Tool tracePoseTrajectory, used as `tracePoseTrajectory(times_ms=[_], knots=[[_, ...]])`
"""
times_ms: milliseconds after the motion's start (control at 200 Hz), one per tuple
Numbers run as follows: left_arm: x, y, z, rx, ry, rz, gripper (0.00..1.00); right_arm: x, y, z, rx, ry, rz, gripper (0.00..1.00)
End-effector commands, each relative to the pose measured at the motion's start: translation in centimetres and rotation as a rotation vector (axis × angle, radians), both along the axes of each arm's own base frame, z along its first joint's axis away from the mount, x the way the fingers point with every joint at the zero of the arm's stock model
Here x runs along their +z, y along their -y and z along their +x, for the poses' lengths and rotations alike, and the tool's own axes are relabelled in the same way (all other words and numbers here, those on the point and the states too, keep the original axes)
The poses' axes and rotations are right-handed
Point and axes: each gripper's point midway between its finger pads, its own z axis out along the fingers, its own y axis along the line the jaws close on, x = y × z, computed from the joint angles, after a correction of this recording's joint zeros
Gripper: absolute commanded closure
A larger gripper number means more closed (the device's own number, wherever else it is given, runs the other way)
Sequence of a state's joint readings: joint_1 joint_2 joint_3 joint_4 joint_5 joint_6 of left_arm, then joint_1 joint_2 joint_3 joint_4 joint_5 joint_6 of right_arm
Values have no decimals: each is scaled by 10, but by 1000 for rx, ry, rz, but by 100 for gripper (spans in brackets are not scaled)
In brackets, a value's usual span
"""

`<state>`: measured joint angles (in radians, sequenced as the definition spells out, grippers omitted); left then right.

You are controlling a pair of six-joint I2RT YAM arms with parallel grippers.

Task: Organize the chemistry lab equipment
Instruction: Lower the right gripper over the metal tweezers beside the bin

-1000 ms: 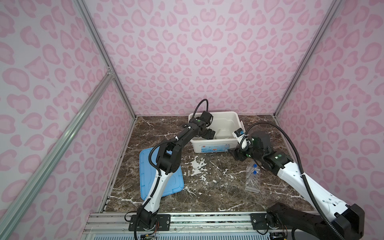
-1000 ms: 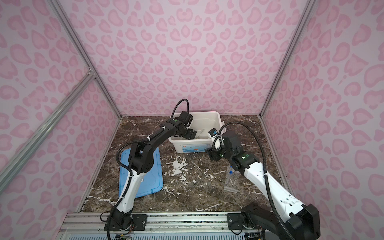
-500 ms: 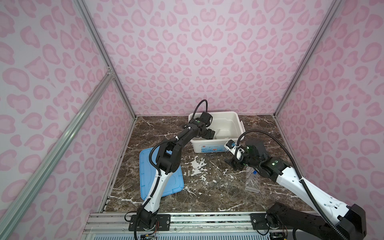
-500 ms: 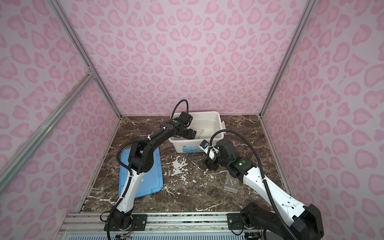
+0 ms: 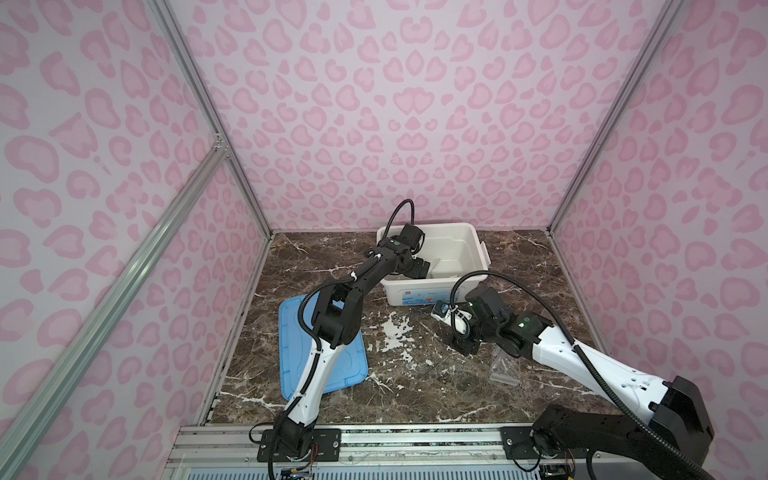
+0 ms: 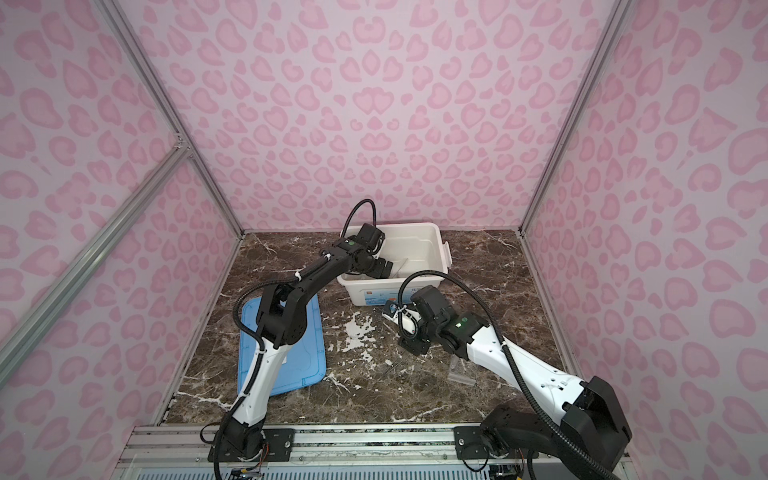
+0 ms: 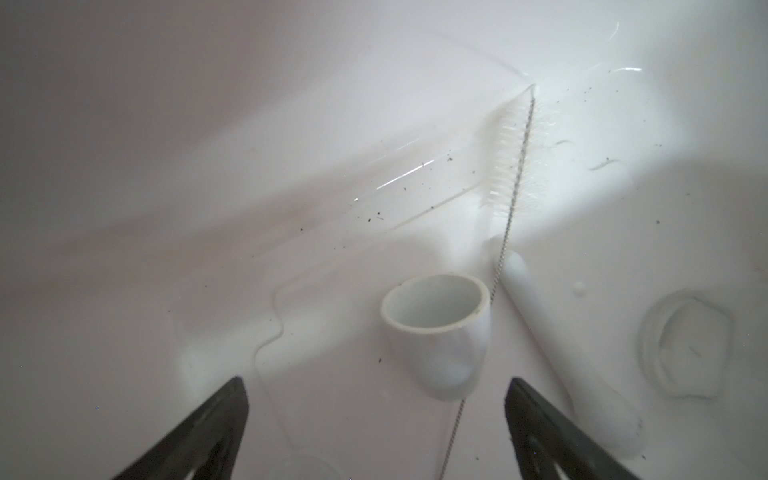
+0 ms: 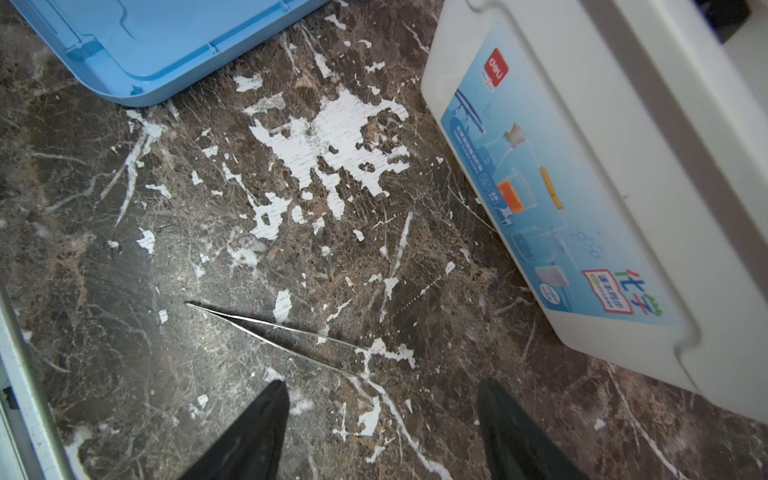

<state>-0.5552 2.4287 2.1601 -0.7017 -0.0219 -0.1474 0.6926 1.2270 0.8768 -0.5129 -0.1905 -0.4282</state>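
My left gripper (image 7: pixel 376 380) hangs open inside the white bin (image 5: pixel 469 232), with nothing between its fingers. Just beyond it on the bin floor a small white mortar bowl (image 7: pixel 436 332) lies on its side. Beside the bowl are the white pestle (image 7: pixel 561 353) and a wire tube brush (image 7: pixel 515 158). Clear pieces lie around them, hard to make out. My right gripper (image 8: pixel 382 384) is open and empty, low over the marble table in front of the bin. Thin metal tweezers (image 8: pixel 274 332) lie flat just ahead of its fingertips. A clear tube rack (image 5: pixel 505 368) lies by the right arm, partly hidden.
The blue lid (image 5: pixel 291 374) lies flat on the left of the table, partly under the left arm, and shows in the right wrist view (image 8: pixel 166 41). The bin's labelled front wall (image 8: pixel 561 187) stands close beside the right gripper. Pink walls enclose three sides.
The right arm has swung away from the bin's front right corner, leftward and down to the middle of the table, over the tweezers. The left arm has stayed in the bin.
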Motion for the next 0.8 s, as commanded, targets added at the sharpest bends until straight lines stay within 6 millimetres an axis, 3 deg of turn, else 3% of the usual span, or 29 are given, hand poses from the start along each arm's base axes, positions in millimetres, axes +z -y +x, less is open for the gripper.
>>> tracePoseTrajectory(times_ms=[0, 285, 565, 795], knots=[[180, -6, -11, -3, 264, -182, 2, -10, 1, -4, 28, -16, -42, 26], [167, -5, -9, 2, 230, -187, 2, -28, -9, -16, 102, -55, -103, 27], [162, -5, -10, -2, 212, -189, 2, -60, -24, -34, 218, -103, -239, 29], [155, -6, -15, -16, 185, -183, 2, -79, -33, -36, 279, -118, -313, 34]])
